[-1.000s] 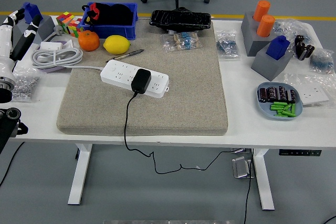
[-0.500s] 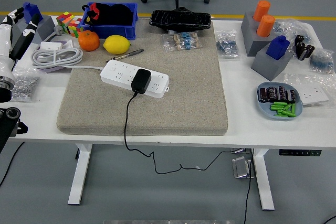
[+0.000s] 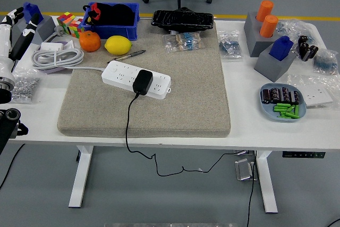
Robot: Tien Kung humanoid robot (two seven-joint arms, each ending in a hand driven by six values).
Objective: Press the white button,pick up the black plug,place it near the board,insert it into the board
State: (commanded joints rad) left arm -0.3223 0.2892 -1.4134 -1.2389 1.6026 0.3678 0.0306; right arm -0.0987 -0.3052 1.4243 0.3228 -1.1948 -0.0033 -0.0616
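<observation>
**Inspector A:** Position of the task items?

**Inspector B:** The white power strip point(image 3: 136, 80) lies at an angle on the grey mat point(image 3: 180, 104), near the mat's middle. The black plug point(image 3: 142, 82) sits on top of the strip, right of the strip's centre, and appears seated in a socket. Its black cable point(image 3: 127, 126) runs off the mat's near edge and hangs below the bench point(image 3: 255, 131). A white button on the strip is not clear enough to pick out.

**Inspector A:** The hands?

**Inspector B:** The left arm point(image 3: 6, 46) shows only at the picture's left edge, well left of the mat. Its hand is open; nothing is seen in its hold. The right arm is not in view. No person is at the far side.

**Inspector A:** Other items near the strip?

**Inspector B:** A lemon point(image 3: 118, 44), an orange point(image 3: 90, 41) and a pen point(image 3: 130, 55) lie just beyond the strip's far side; a coiled grey cable point(image 3: 57, 57) lies left of the mat.

**Inspector A:** Step in hand?

**Inspector B:** In my judgement, either nothing is begun or the insertion is already done; the frame does not settle it. If begun afresh, the next move calls for the arm to reach in over the mat and press down on the strip's switch, clear of the plug.
</observation>
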